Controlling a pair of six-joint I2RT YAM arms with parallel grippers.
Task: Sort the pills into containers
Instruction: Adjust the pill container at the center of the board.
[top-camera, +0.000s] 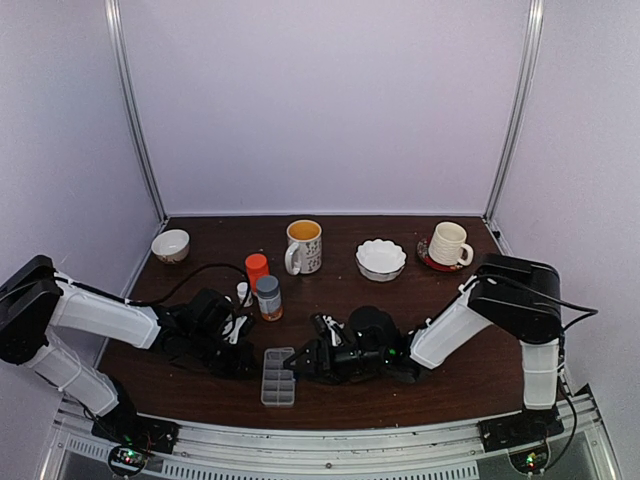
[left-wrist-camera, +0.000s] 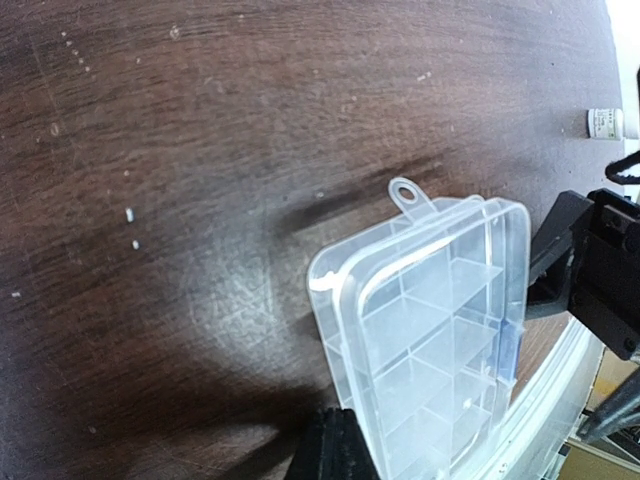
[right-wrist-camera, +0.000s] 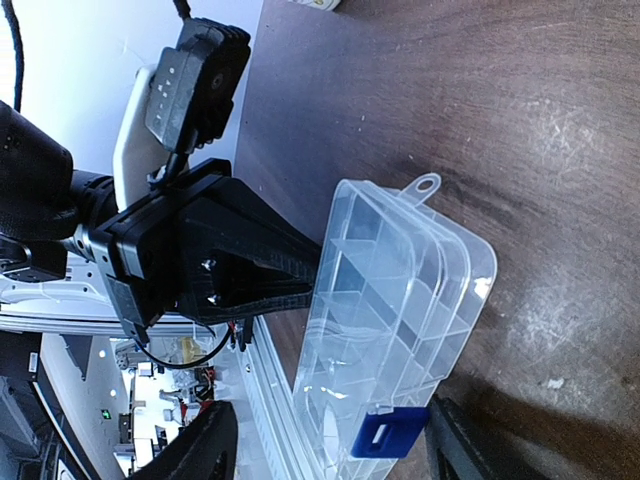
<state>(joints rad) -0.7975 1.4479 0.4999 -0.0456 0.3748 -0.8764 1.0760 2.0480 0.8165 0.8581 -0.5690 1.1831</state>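
A clear, flat, rectangular plastic organizer box (top-camera: 278, 377) lies on the dark brown wooden table (top-camera: 340, 295). Its small compartments (left-wrist-camera: 420, 330) show through the transparent lid.

The left gripper (right-wrist-camera: 300, 272) meets one edge of the box with its black fingers pressed together into a single wedge. I cannot tell whether they pinch the rim or only touch it. The right gripper (right-wrist-camera: 330, 415) sits at the side of the box that carries a small blue latch (right-wrist-camera: 390, 432). Its jaws stand apart, one on either side of the latch, and neither clearly touches the plastic.

Two tiny whitish pellets (left-wrist-camera: 130, 213) lie loose on the wood, apart from the box on the side away from the latch.

Just beyond the box stand a grey-capped bottle (top-camera: 268, 297), an orange bottle (top-camera: 257, 268) and a small white bottle (top-camera: 243, 293). Farther beyond the box are a white mug with a yellow inside (top-camera: 304, 246), a white scalloped bowl (top-camera: 381, 259), a ribbed white cup on a red saucer (top-camera: 448, 244) and a small round bowl (top-camera: 170, 245).
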